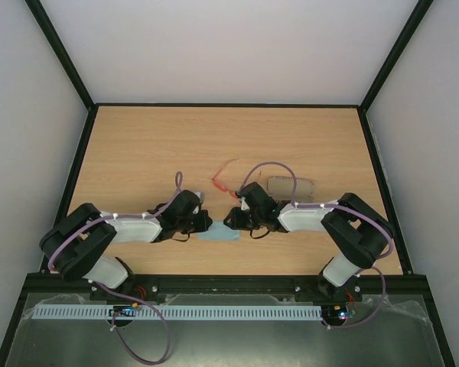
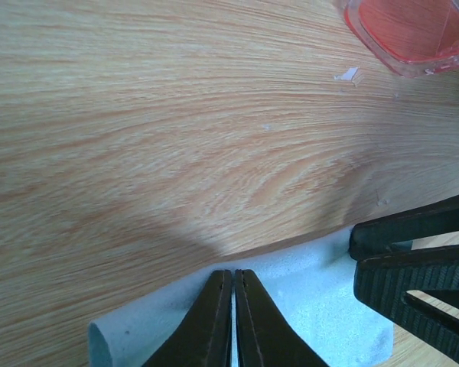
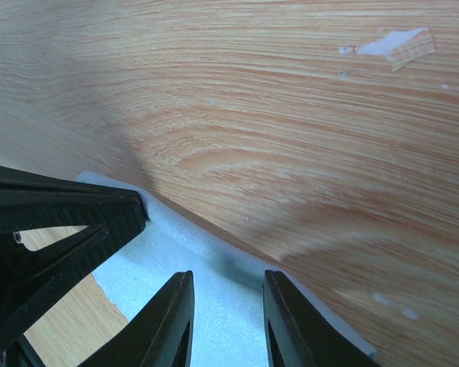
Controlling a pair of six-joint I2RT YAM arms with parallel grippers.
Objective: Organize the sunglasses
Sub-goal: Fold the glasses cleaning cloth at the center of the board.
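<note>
The sunglasses (image 1: 223,180), a thin red-orange frame, lie on the wooden table beyond both grippers. One red lens (image 2: 413,30) shows at the top right of the left wrist view. The light blue cloth (image 1: 218,234) lies between the two grippers near the table's front. My left gripper (image 1: 206,225) is shut, pinching the cloth (image 2: 321,306) near its far edge, its fingertips (image 2: 234,274) closed with a blue sliver between them. My right gripper (image 1: 231,220) is open, its tips (image 3: 228,279) spread over the cloth (image 3: 214,306) at its other end.
The rectangular grey-brown case (image 1: 291,187) lies on the table behind the right wrist. Each gripper shows in the other's wrist view: the right one (image 2: 413,264) and the left one (image 3: 53,222). A small white scuff (image 3: 398,44) marks the wood.
</note>
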